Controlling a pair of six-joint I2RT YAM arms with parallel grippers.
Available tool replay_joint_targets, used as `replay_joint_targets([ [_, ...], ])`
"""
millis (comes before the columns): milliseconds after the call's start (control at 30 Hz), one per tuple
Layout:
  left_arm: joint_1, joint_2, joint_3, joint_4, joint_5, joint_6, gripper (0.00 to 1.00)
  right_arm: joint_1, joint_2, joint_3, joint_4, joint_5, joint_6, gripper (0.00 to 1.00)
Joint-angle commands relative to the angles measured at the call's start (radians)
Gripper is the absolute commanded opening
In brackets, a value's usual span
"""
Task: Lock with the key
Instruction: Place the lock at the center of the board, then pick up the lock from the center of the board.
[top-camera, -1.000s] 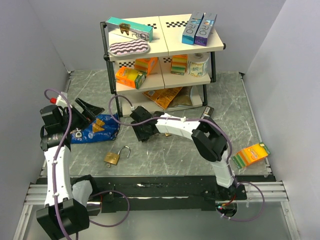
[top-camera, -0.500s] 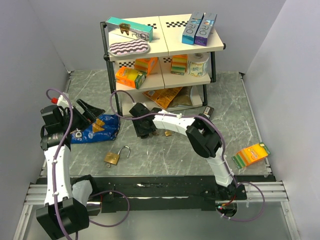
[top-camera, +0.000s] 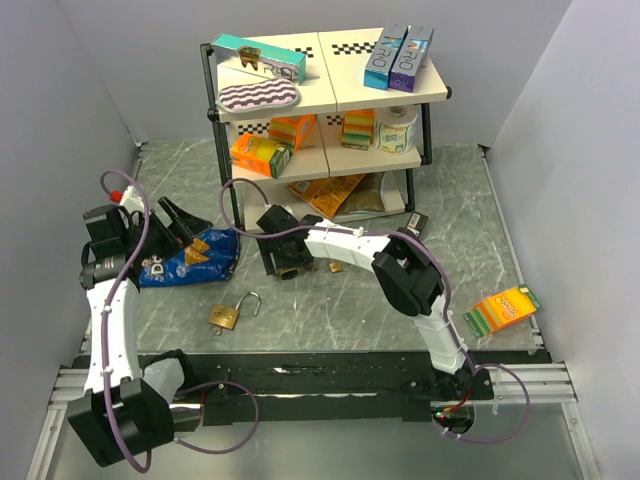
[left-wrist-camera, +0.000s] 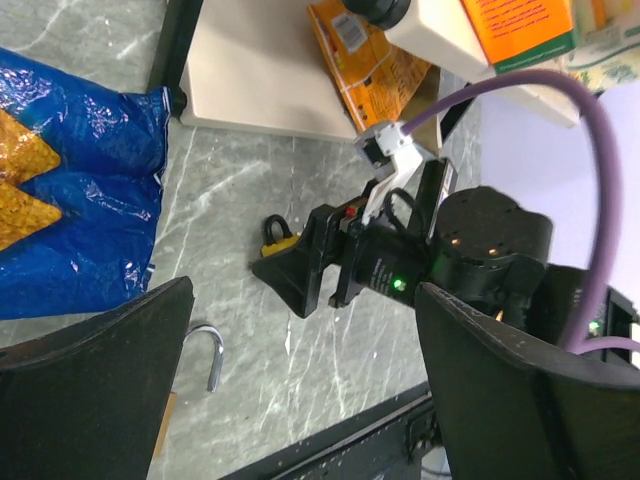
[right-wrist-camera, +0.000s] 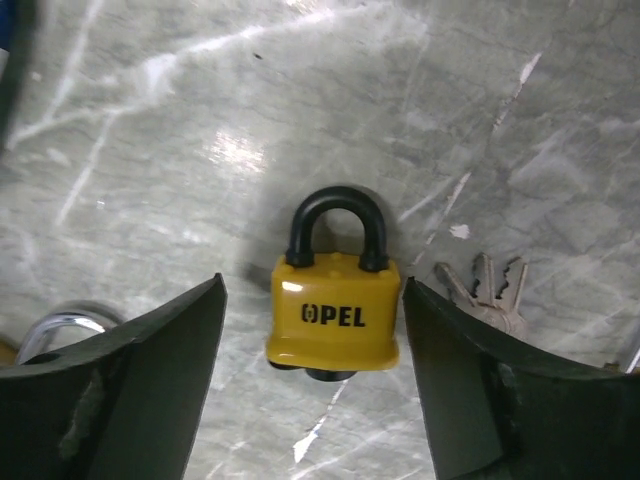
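brass padlock (top-camera: 224, 318): lower left-centre of the top view, nearest the arm bases; shackle swung open, nothing touching it.
right gripper (top-camera: 283, 262): centre of the top view; fingers apart, holding nothing, straddling the yellow padlock (right-wrist-camera: 335, 312).
yellow padlock: flat on the table, black shackle looks seated; body reads "OPEL".
keys (right-wrist-camera: 488, 290): on the table just right of the yellow padlock, not gripped.
left gripper (left-wrist-camera: 300, 395): left side of the top view; fingers wide apart, empty, beside the blue chip bag (top-camera: 185, 262).
progress: early, by the look of it; picking up, inserting and turning a key are all left.
chip bag text: partial white letters, unreadable.
shelf (top-camera: 345, 88): farthest back; the boxes (top-camera: 398, 58) on top show print ending "RO", not fully legible.
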Motion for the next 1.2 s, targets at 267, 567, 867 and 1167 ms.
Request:
replay_joint_targets([
  [267,0.005,0.068,0.176,-0.233,0.011,0.304,0.96,0.018,-0.29,-0.047,0.033,-0.041,-0.09,0.92],
  [567,-0.125,0.146,0.283,-0.434,-0.128,0.639,0.96,0.018,-0.59,-0.375,0.137,-0.066,-0.207,0.97],
  [867,-0.334,0.166,0.261,-0.679,-0.191,1.123,0.96,-0.003,-0.723,-0.506,0.159,-0.179,-0.319,0.99],
  [1167,-0.414,-0.033,-0.022,-0.684,-0.222,1.769,0.96,-0.143,-0.781,-0.565,0.144,-0.304,-0.325,0.99],
])
